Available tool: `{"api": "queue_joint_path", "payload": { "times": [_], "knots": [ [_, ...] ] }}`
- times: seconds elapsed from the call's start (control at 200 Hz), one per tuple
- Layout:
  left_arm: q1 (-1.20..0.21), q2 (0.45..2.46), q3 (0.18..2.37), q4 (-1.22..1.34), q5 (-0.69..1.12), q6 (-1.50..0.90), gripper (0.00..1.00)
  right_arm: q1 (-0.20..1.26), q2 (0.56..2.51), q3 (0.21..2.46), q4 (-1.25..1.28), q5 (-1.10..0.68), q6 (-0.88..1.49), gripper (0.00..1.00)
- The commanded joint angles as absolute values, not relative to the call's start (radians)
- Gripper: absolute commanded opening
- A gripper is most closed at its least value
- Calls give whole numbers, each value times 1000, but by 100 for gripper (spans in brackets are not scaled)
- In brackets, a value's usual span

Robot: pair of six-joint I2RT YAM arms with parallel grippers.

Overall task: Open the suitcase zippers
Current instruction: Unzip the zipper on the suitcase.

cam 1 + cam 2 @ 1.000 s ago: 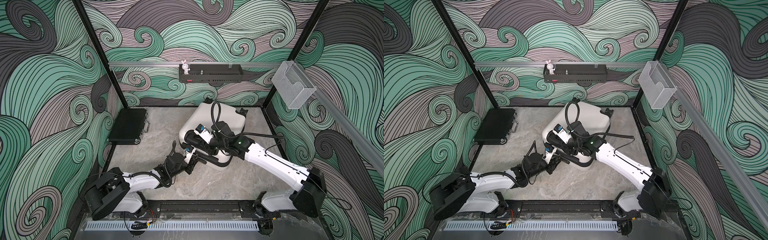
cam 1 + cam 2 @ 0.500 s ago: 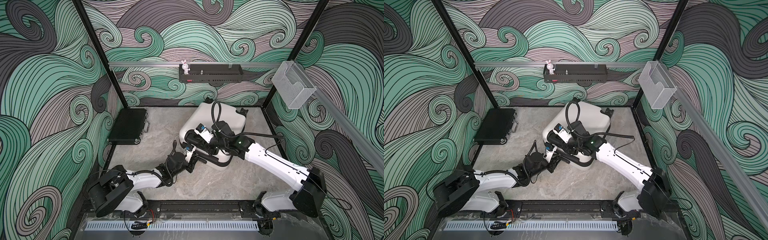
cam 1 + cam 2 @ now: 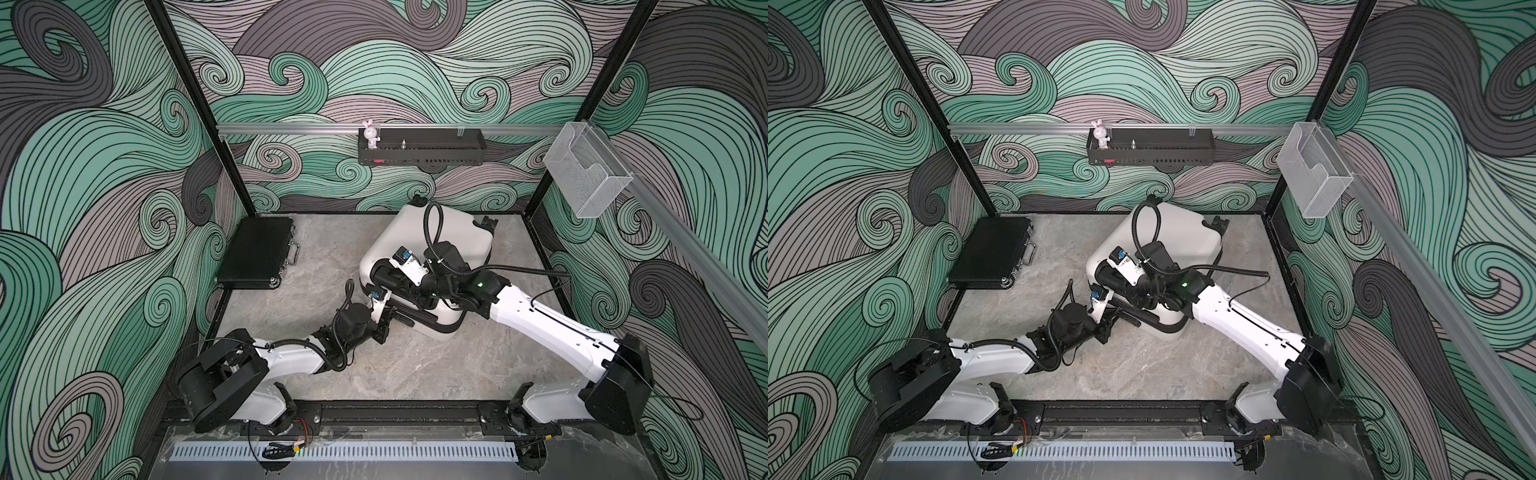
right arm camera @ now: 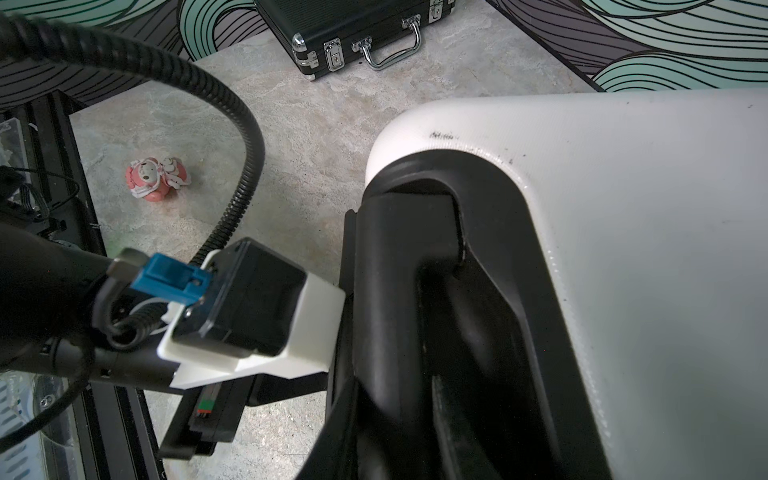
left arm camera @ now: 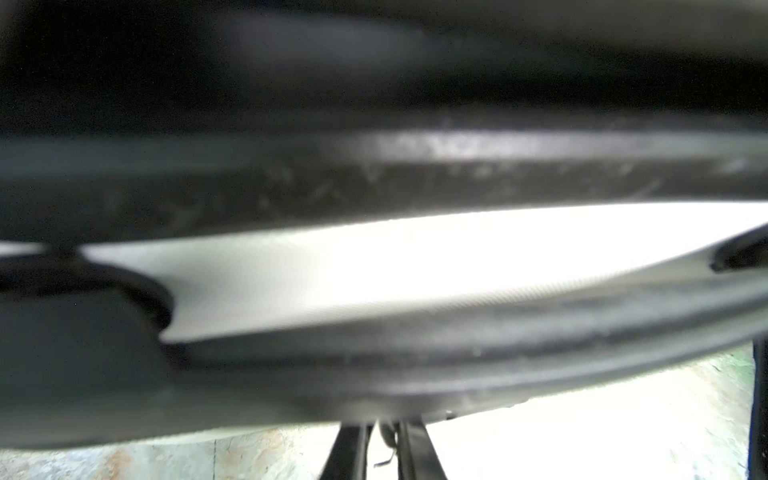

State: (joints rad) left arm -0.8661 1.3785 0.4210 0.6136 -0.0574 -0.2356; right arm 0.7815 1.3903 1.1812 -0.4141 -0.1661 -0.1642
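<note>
So far little of the job looks done. The suitcase (image 3: 453, 237) lies flat on the table (image 3: 415, 374), toward the back and right of the middle, and in both top views its two white halves sit together with no gap and no lining showing. The zippers (image 3: 436, 321) run as a dark band along the near edge; the pulls are too small to pick out.

The left gripper (image 3: 401, 319) is at the near left corner of the case, right at that band. In the left wrist view its fingertips (image 5: 349, 453) stand close together with a small dark bit between them, but the blur hides whether that is a pull or whether it is pinched at all. The right gripper (image 3: 384, 274) lies on top of the case at the black recessed handle, probably steadying it; I cannot tell whether its jaws clamp anything.

My guess is that the step in hand is catching a pull. The whole run around the seam is left to do.
</note>
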Motion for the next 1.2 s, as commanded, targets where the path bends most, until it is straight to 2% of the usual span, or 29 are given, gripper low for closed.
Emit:
{"api": "queue_joint_path", "payload": {
  "times": [0.0,0.45,0.911,1.196],
  "knots": [
    [-877,1367,467,652,16,-233,12,786,1328,1224,-224,-189,-115,0],
    [-928,1357,482,733,256,-194,8,786,1408,1283,-225,-136,-79,0],
    [-1046,1380,570,770,255,-193,7,817,1598,1421,-152,-141,43,0],
    [-1072,1404,590,747,195,-195,8,846,1618,1422,-127,-160,68,0]
  ]
}}
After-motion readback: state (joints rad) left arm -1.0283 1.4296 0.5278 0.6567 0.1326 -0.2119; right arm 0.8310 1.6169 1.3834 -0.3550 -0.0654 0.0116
